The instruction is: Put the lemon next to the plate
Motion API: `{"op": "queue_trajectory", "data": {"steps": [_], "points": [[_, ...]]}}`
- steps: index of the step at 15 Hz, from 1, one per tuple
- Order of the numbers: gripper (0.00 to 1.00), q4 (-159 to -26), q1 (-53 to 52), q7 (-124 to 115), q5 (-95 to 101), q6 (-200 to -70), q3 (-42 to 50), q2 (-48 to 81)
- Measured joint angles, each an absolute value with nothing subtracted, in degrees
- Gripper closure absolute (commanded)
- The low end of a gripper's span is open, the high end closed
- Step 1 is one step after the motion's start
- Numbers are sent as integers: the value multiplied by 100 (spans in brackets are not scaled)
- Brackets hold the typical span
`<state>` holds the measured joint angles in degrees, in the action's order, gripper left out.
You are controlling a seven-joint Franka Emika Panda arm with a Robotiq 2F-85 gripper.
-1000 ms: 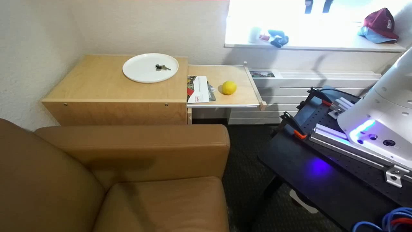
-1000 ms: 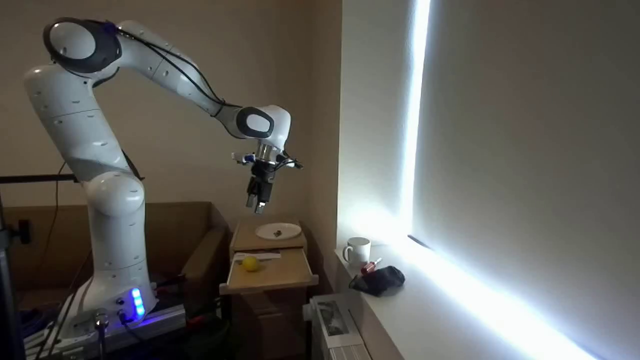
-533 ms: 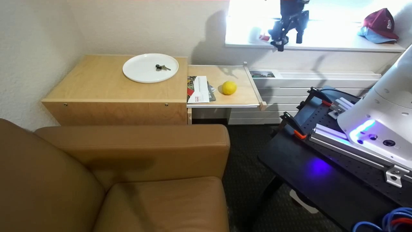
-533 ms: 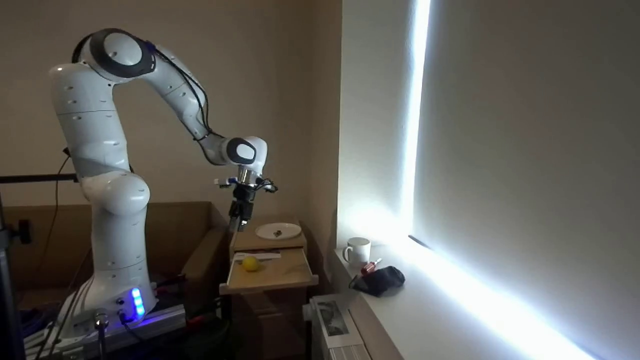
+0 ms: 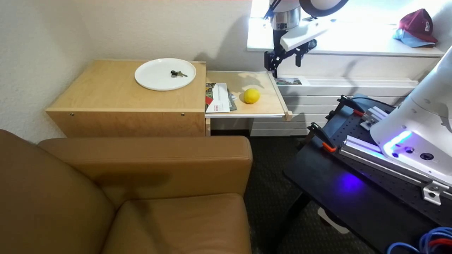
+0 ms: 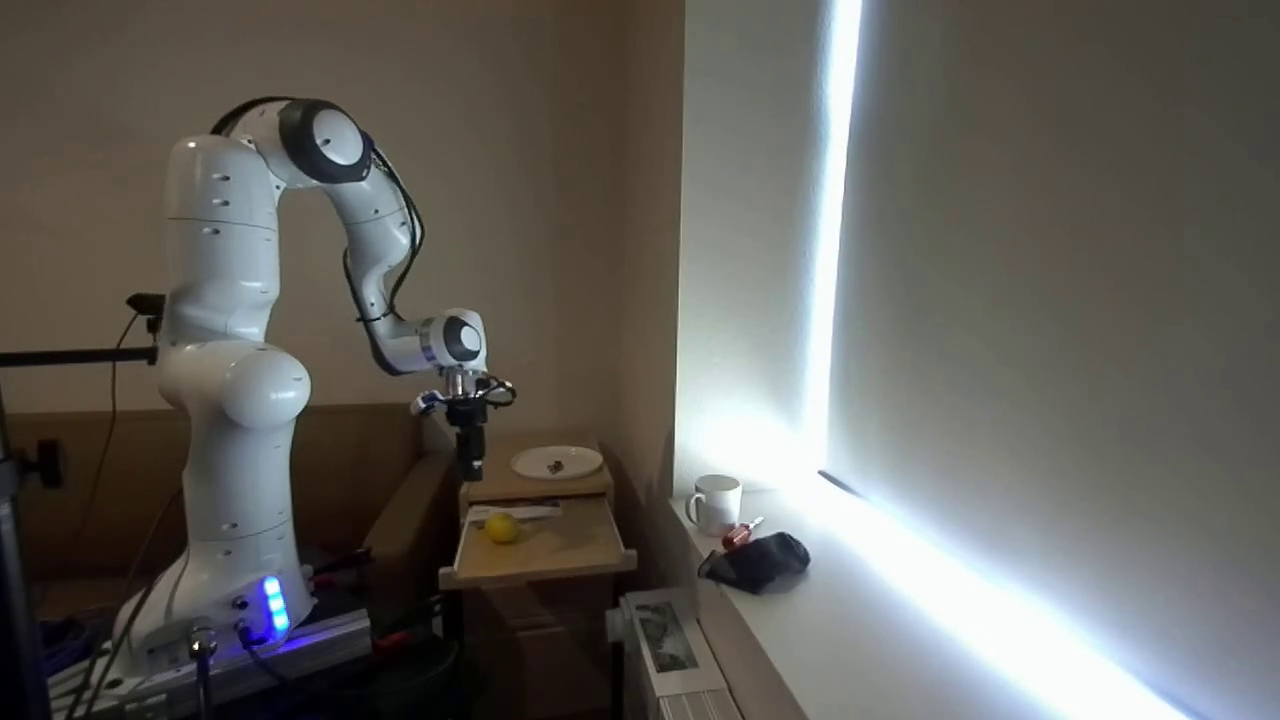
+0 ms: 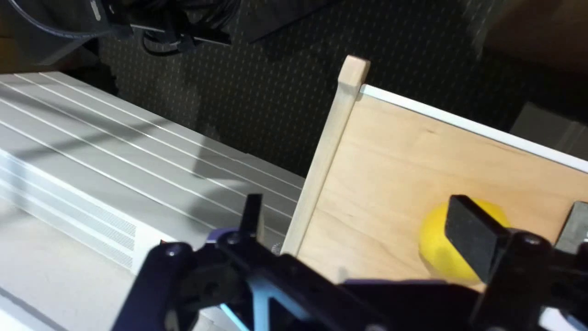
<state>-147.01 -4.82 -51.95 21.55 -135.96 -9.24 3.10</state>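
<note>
Only in the wrist view, lemon (image 7: 435, 241) partly behind one finger (image 7: 475, 239) — jaws wide apart.

The round yellow lemon (image 5: 251, 96) lies apart from and lower than the white plate (image 5: 155, 74).

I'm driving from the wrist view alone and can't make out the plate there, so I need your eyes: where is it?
Observer: The plate is on top of the cabinet that the shelf under the lemon sticks out from; both exterior views show it.
Operator: Is anything on it?
Observer: Yes, keys, right of its middle in an exterior view.
Operator: A finger hides part of the lemon for me; is my hand touching it?
Observer: No, in both exterior views a gap shows between hand and lemon.
</note>
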Motion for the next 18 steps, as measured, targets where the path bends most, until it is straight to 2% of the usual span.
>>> {"op": "queue_trajectory", "data": {"steps": [6,15,18], "points": [[0,-14533,-589,-5775,2167,-13705,-777,625],[0,-14276,-915,-8397,1986,-15380,-222,1489],[0,-14135,-934,-8364,1216,-15472,-198,1918]]}}
